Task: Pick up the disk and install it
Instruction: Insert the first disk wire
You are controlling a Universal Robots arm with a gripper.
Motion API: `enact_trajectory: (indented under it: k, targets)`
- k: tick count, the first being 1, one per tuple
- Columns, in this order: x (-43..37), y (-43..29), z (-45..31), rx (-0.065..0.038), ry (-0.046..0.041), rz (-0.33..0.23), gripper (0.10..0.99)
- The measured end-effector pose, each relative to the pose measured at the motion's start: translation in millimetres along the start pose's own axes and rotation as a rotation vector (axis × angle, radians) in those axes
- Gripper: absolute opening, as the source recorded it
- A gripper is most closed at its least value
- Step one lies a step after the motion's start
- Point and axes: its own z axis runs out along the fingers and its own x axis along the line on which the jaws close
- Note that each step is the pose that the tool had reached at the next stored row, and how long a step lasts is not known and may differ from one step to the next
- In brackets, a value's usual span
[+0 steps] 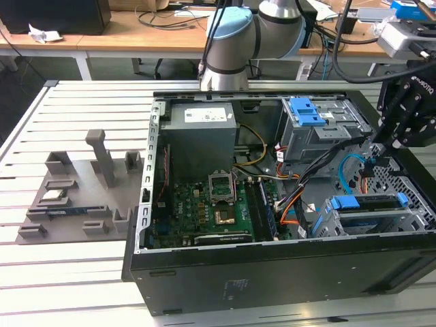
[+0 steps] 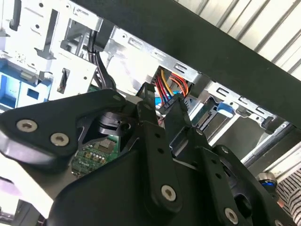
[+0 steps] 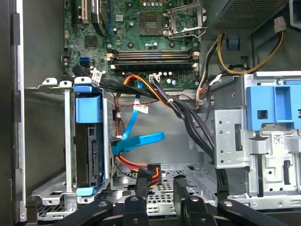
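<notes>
The black linkage arms of the gripper (image 2: 162,106) sit closest to the lens in both wrist views, its two fingertips apart with an empty gap between them, holding nothing. In the first wrist view the gripper (image 3: 162,181) hangs just above the perforated case floor, near the bundle of orange and red cables (image 3: 141,165) and the blue flat cable (image 3: 136,141) that trails from the drive cage.

Beside these, the disk (image 3: 91,141) stands on edge inside its metal drive cage (image 3: 70,155), framed by blue plastic rails, its connector edge facing the loose cables. In the exterior view the gripper (image 1: 373,151) hovers over the open computer case (image 1: 272,272) toward the exterior view's right, with the disk (image 1: 368,204) in its cage just below and the motherboard (image 1: 204,211) further in. The light-blue latch plate (image 1: 305,111) sits on the upper bay.

To do this step well, I judge the fingertips should come down clear of the loose wiring and close on the loose cable connector squarely, since a snagged cable could drag the connector or tilt the disk in its cage.
</notes>
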Motion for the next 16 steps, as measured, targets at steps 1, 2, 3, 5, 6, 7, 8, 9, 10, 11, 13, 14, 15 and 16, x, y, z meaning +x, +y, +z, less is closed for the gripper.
enact_trajectory:
  k: [1,2,3,5,6,7,8,9,10,11,13,14,15,16]
  targets:
    - [-0.1,0.0,0.5,0.0,0.0084,0.0,0.361]
    - [-0.2,-0.1,1.1,0.0,0.0284,0.001,0.361]
    - [-0.1,-0.1,1.4,0.001,0.0421,0.002,0.361]
    - [-0.2,-0.2,3.6,0.001,0.054,0.002,0.361]
    - [-0.3,-0.2,4.8,0.001,0.0568,0.003,0.361]
    - [-0.4,-0.4,6.9,0.001,0.0603,0.003,0.361]
    - [-0.4,-0.4,8.0,0.001,0.0641,0.003,0.361]
    - [-0.4,-0.5,9.1,0.001,0.0685,0.003,0.361]
    - [-0.3,-0.6,10.7,0.001,0.0711,0.003,0.361]
    - [-0.3,-0.7,12.6,0.001,0.0726,0.003,0.361]
    - [-0.4,-0.7,14.3,0.001,0.074,0.003,0.361]
    - [-0.3,-0.7,14.3,0.001,0.0744,0.003,0.361]
    - [-0.3,-0.7,14.3,0.001,0.0744,0.003,0.361]
    - [-0.3,-0.7,14.3,0.001,0.0745,0.003,0.361]
